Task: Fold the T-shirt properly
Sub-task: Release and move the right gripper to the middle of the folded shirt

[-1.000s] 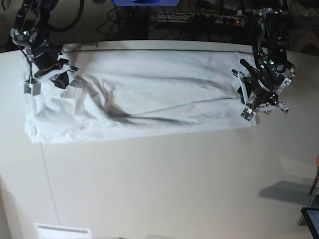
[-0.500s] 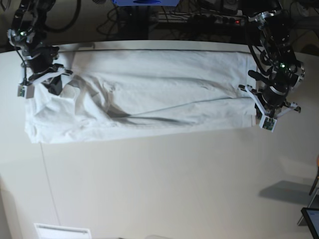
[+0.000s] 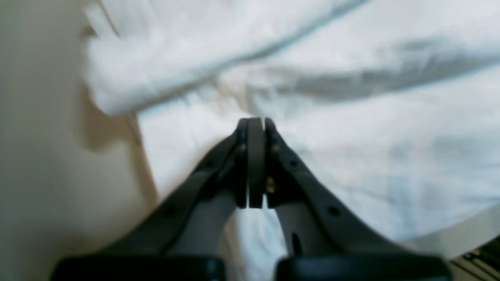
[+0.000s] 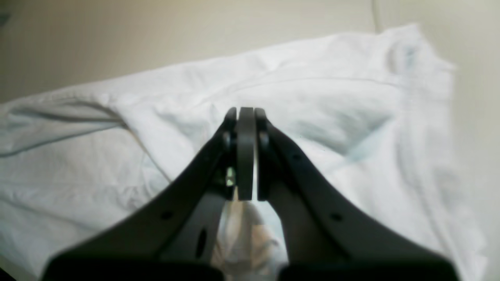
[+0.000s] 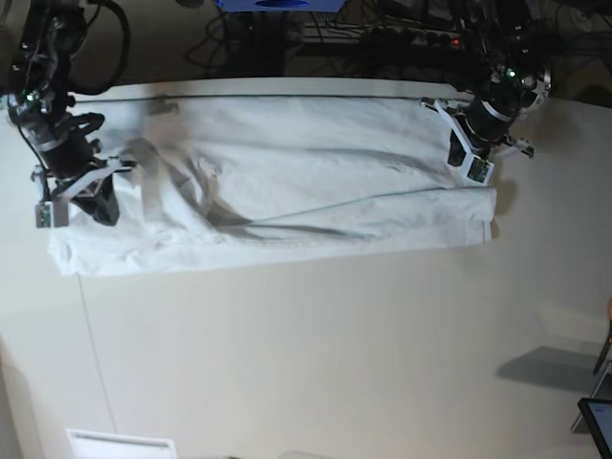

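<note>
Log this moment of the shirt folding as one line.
stage: fold underway | plain white T-shirt: long band across table | left gripper: shut, above shirt | right gripper: shut, above shirt

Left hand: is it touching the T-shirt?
Cannot tell. In the left wrist view the left hand is shut, with the white T-shirt behind its tips, but blur hides any contact or gap. The base view is too coarse.
</note>
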Controlling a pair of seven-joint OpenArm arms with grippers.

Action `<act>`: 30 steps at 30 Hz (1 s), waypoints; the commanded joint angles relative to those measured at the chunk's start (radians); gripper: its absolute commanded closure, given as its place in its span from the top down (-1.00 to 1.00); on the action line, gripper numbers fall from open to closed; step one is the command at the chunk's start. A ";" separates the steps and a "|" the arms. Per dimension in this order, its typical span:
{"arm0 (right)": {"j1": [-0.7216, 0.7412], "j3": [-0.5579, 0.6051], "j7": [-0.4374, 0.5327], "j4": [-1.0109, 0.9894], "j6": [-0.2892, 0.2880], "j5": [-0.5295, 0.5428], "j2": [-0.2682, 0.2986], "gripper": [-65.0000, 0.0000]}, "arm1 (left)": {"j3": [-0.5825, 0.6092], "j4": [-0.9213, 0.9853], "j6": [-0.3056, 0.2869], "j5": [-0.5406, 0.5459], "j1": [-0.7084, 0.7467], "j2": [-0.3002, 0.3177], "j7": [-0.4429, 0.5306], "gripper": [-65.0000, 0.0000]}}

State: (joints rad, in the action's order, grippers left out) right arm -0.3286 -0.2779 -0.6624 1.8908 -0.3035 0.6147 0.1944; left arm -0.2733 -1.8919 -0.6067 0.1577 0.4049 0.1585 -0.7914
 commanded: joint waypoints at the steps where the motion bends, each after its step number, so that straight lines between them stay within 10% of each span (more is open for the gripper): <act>1: 0.035 0.027 0.026 -0.009 -0.007 0.014 0.015 -1.00 | 0.001 0.009 0.003 -0.028 -0.005 0.014 0.028 -1.00; 16: 0.141 0.095 0.043 -0.303 -0.006 0.014 0.027 -1.00 | 0.006 0.236 0.003 -0.206 -0.209 0.011 0.129 -1.00; 30: 0.222 0.187 -0.012 -0.037 -0.003 0.014 0.086 -0.88 | -0.005 0.032 0.001 -0.192 -0.286 -0.010 0.034 -1.00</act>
State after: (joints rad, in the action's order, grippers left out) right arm -0.1177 -0.0914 -0.6933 1.8355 -0.2932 0.6102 0.2745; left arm -0.2768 -1.8404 -0.6064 -0.0425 0.1249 0.1452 -0.7746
